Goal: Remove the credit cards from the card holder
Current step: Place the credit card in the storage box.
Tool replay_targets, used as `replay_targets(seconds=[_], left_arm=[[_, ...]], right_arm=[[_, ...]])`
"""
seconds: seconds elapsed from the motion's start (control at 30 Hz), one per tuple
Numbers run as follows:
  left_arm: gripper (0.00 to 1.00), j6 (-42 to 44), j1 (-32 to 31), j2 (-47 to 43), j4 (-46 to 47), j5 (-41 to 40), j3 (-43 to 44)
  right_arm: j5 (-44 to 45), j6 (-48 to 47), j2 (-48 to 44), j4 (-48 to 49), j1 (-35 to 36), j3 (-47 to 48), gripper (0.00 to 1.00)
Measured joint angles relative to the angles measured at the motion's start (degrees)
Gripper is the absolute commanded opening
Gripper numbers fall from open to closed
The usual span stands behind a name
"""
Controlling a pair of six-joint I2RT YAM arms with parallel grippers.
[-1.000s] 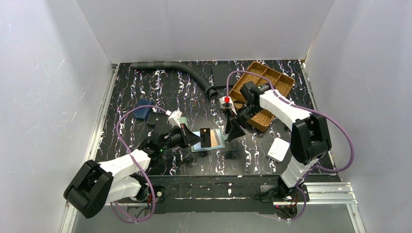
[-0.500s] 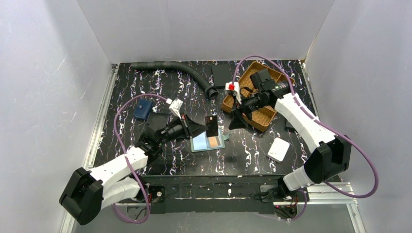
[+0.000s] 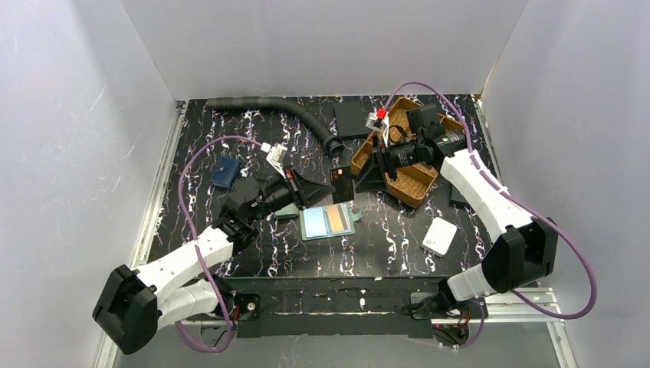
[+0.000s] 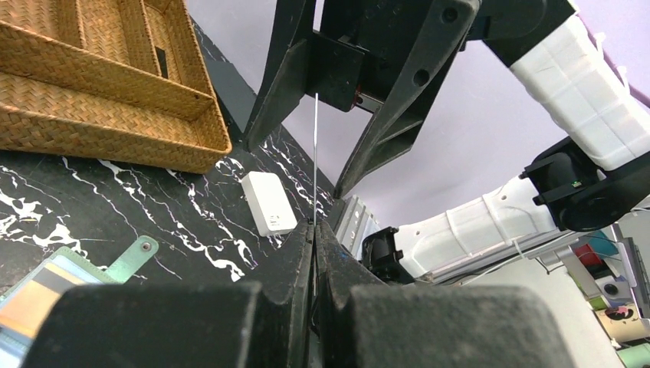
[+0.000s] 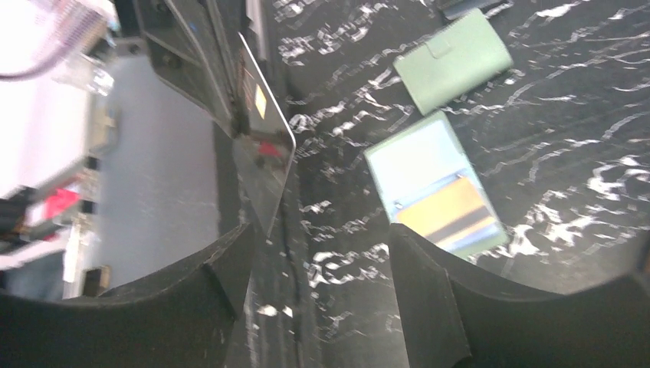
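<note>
The work surface is a black table with white marbling, and plain white walls are enclosing it on three sides. A corrugated black hose is lying near the far edge. A navy pouch is sitting at the left, a woven tray at the far right and a white box toward the front.

The card holder is lying open and flat at the centre, with the tan card sitting in its right half. The left gripper is holding the black card on edge above the table, fingers pressed together on it. The right gripper is facing it with jaws spread, one on each side of the card's far end; whether they are touching it cannot be told.

In the overhead view the left arm is covering part of a second, closed green wallet. The right wrist view is blurred, and the left wrist view is showing the card only as a thin line.
</note>
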Motion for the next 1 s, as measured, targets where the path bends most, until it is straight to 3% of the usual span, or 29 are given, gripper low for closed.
replay_targets(seconds=[0.2, 0.53, 0.73, 0.87, 0.93, 1.0], left_arm=[[0.00, -0.5, -0.9, 0.1, 0.7, -0.8, 0.1], [0.02, -1.0, -2.6, 2.5, 2.9, -2.1, 1.5], [0.56, -1.6, -2.6, 3.1, 2.8, -5.0, 1.2], [0.84, -2.2, -2.5, 1.2, 0.0, -8.3, -1.1], [0.96, -1.9, -2.1, -0.4, -2.2, -9.5, -2.7], [0.98, -1.5, -1.1, -2.4, -4.4, -10.1, -4.5]], right_arm=[[-8.4, 10.2, -0.3, 7.4, -0.7, -3.0, 0.64], [-13.9, 22.8, -0.3, 19.1, -0.6, -5.8, 0.02], [-15.7, 27.8, -0.5, 24.8, -2.1, -8.4, 0.01], [-15.6, 28.3, -2.2, 26.8, -9.6, -10.7, 0.01], [-14.4, 26.6, -3.0, 25.9, -15.3, -11.1, 0.01], [-11.1, 21.6, -3.6, 22.9, -21.6, -11.0, 0.01]])
